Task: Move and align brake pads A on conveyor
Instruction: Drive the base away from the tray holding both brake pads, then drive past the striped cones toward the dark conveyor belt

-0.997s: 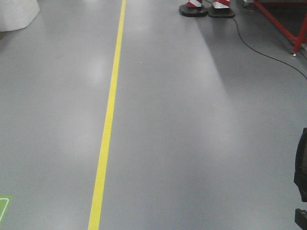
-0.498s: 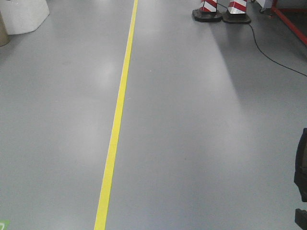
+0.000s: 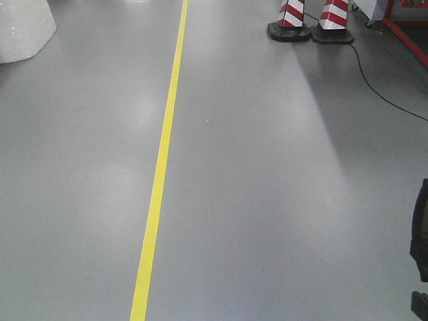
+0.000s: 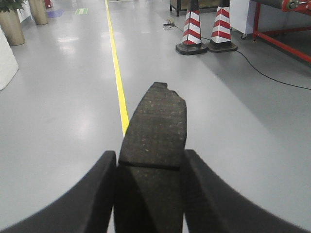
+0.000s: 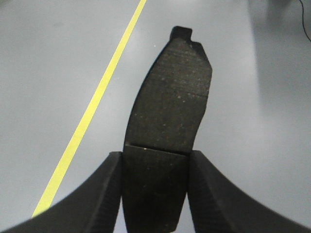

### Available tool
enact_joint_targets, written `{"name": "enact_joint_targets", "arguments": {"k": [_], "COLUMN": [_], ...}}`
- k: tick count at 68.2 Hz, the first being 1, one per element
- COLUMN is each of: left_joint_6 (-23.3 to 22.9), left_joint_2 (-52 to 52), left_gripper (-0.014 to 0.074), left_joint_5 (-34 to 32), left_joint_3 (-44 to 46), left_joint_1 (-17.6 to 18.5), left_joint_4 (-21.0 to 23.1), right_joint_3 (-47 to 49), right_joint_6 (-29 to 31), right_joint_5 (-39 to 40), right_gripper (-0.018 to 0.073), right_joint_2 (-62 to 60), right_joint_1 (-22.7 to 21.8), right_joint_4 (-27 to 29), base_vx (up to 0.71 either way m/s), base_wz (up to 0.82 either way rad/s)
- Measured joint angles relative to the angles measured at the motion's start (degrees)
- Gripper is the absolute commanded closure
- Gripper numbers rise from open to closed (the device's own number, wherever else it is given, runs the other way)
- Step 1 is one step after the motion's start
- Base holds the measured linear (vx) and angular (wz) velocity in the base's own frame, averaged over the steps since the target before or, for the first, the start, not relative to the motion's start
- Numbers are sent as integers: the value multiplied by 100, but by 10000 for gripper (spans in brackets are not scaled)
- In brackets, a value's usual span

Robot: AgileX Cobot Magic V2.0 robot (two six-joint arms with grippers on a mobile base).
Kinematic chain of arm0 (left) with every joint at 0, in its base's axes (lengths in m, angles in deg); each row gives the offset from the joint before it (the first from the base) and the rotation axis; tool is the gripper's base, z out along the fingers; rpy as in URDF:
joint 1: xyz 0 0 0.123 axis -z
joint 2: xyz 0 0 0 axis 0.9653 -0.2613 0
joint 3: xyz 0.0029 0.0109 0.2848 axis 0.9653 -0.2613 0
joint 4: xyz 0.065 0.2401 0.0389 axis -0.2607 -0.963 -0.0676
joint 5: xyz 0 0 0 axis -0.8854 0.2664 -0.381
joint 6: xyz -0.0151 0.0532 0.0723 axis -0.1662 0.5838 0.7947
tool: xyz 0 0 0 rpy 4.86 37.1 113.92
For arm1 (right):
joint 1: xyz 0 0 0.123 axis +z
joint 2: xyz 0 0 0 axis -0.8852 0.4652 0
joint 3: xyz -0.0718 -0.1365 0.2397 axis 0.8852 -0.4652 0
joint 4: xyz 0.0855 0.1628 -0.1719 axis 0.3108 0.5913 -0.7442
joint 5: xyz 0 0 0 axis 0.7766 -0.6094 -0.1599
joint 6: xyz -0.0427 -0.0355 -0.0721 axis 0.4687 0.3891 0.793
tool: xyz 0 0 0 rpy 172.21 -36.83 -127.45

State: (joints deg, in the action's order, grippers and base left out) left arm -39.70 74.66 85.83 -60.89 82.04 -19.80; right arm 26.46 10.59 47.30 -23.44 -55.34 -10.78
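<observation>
Now each claw [image 4: 149, 154] [image 5: 156, 154] grips one brake pad [image 4: 155, 124] [image 5: 172, 99].

left tool [image 4: 149, 162] clamped on brake pad [image 4: 155, 121], yellow floor line [image 4: 118, 80] beyond

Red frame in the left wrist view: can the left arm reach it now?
Probably not: the red frame stands across open floor, beyond the cones, and the left fingers hold a brake pad.

The smooth grey floor [image 3: 281, 200] carries a yellow line [image 3: 160, 167] running lengthwise. At its far right, two red-and-white striped cones [image 3: 289, 23] stand side by side on black bases, with a black cable [image 3: 364, 73] trailing past them.
</observation>
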Motion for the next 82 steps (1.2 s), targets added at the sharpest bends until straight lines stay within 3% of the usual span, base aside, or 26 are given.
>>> {"name": "enact_joint_targets", "arguments": {"k": [82], "left_joint_6": [0], "left_joint_2": [0], "left_gripper": [450], "left_joint_5": [0], "left_joint_3": [0], "left_joint_1": [0], "left_joint_4": [0], "right_joint_3": [0], "right_joint_6": [0], "right_joint_5": [-2], "right_gripper": [556], "right_joint_2": [0], "right_joint_1": [0], "right_joint_4": [0], "base_vx": [59], "base_wz": [-1]}}
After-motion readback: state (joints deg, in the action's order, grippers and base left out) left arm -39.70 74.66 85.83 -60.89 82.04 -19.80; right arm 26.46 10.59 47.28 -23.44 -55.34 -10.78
